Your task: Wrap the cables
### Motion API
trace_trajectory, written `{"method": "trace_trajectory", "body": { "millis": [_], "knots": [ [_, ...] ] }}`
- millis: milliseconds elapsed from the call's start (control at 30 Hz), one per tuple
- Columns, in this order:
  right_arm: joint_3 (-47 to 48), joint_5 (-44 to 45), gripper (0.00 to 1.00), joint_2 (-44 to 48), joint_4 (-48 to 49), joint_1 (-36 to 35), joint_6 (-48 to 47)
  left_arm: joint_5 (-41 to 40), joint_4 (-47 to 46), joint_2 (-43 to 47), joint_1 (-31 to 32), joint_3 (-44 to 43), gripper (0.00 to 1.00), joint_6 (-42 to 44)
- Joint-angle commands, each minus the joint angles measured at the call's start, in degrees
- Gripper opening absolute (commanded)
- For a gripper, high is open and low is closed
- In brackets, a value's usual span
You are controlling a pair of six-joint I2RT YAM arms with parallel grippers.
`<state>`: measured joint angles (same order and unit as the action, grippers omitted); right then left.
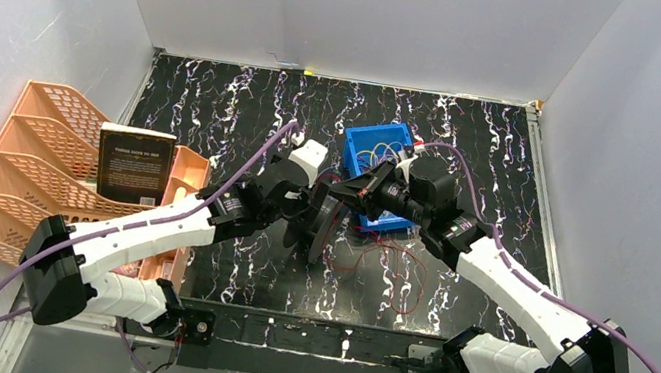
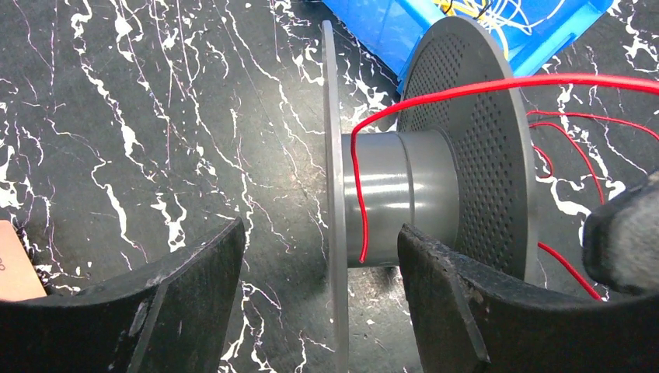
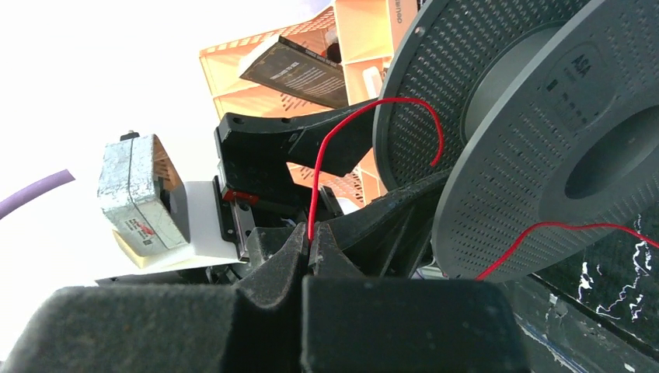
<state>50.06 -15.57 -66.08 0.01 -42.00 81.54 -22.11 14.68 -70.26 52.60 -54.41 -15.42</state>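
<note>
Cables, thin and flexible: one red strand (image 2: 361, 194) ran part of a turn over the hub of the grey perforated plastic spool (image 2: 482, 155), whose flanges stood upright above the black white-veined table (image 2: 155, 116). Right pincer (image 3: 311, 247) was pressed together, pinching that red strand at its tips. Left pincer (image 2: 320, 241) was spread, its fingers straddling one thin flange, one finger beside the hub. Loose red loops (image 1: 374, 255) lay on the table by the spool. Yellow wires (image 2: 497, 9) sat in the blue plastic bin (image 2: 381, 31) behind it.
</note>
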Motion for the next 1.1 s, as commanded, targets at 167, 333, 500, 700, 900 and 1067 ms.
{"method": "trace_trajectory", "body": {
  "millis": [167,333,500,700,900,1067],
  "knots": [
    [-0.6,-6.1,0.0,2.8,7.0,-0.8,2.8,-2.5,-2.6,1.6,-0.5,1.1,0.7,-1.0],
    [-1.6,-6.9,0.0,2.5,8.7,-1.0,4.0,-2.4,-3.7,2.0,-0.5,1.9,0.64,-1.1],
    [-2.3,-7.4,0.0,2.2,9.9,-1.3,4.7,-2.7,-3.7,1.6,-0.5,2.0,0.5,-1.1],
    [-2.7,-7.6,0.0,2.0,10.8,-1.5,5.2,-2.6,-4.0,1.6,-0.5,2.2,0.31,-1.0],
    [-3.2,-7.6,0.0,1.9,11.5,-1.5,5.5,-2.4,-3.6,1.7,-0.5,2.0,0.04,-0.8],
    [-3.6,-6.9,0.0,1.9,11.2,-1.5,4.7,-2.0,-2.9,2.8,-0.5,1.8,0.0,-0.5]
  ]
}}
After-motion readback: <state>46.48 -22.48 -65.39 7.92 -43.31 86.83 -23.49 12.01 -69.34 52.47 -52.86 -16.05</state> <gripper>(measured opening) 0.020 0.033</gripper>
